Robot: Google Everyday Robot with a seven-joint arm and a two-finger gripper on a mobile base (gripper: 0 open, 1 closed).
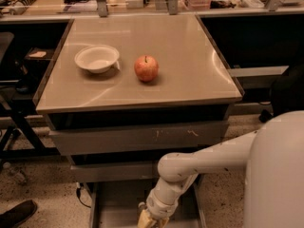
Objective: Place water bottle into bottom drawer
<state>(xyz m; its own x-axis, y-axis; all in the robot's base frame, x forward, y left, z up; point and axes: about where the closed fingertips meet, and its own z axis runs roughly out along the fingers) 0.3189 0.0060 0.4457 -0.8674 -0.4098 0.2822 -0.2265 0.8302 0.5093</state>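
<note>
The bottom drawer [116, 204] is pulled out at the foot of the grey cabinet, a shallow tray with a flat grey floor. My white arm reaches down from the right into it. My gripper [150, 219] is low over the drawer floor, at the bottom edge of the view and partly cut off. The water bottle does not show clearly; only a pale yellowish bit appears at the gripper's tip, and I cannot tell what it is.
On the cabinet top stand a white bowl [97, 58] and a red apple [146, 68]. The scratched wide drawer front [137, 137] and the narrower front [114, 172] are shut above the open tray. A shoe [18, 213] is on the floor at left.
</note>
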